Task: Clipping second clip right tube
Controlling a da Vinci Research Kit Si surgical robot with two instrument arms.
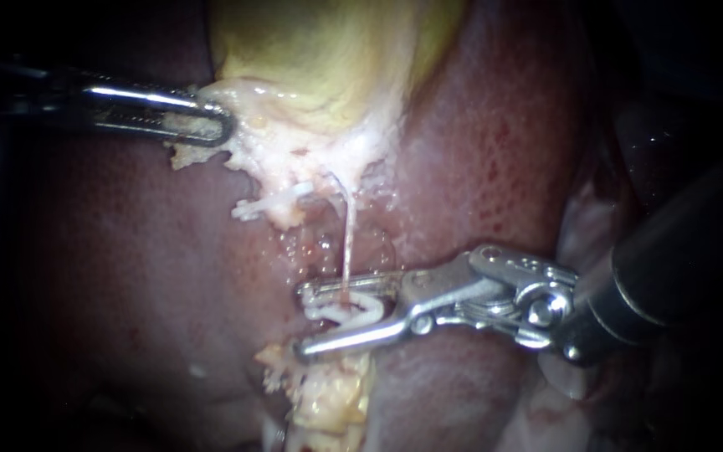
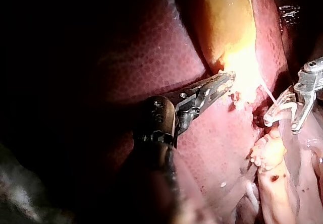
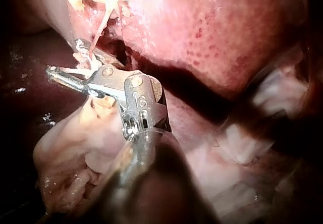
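- Endoscope view: the left instrument (image 1: 211,125) comes in from the left. Its jaws are pressed together on the pale tissue (image 1: 294,142) at the bottom edge of the yellow gallbladder (image 1: 320,50).
- A thin tube (image 1: 348,238) runs down from that pale tissue, over the dark red liver (image 1: 110,276).
- The right instrument (image 1: 301,320) has its jaws wide apart, holding a white clip (image 1: 346,311) between them. The low end of the thin tube goes into the clip.
- Left wrist view: the left instrument (image 2: 224,80) has its jaws together, with the tips in the bright tissue under the gallbladder (image 2: 227,22). The right instrument (image 2: 280,124) sits just ahead, at the thin tube (image 2: 267,94).
- Right wrist view: the right instrument (image 3: 64,57) has its jaws apart, one on each side of the thin tube (image 3: 101,30). The clip (image 3: 81,71) shows between them.
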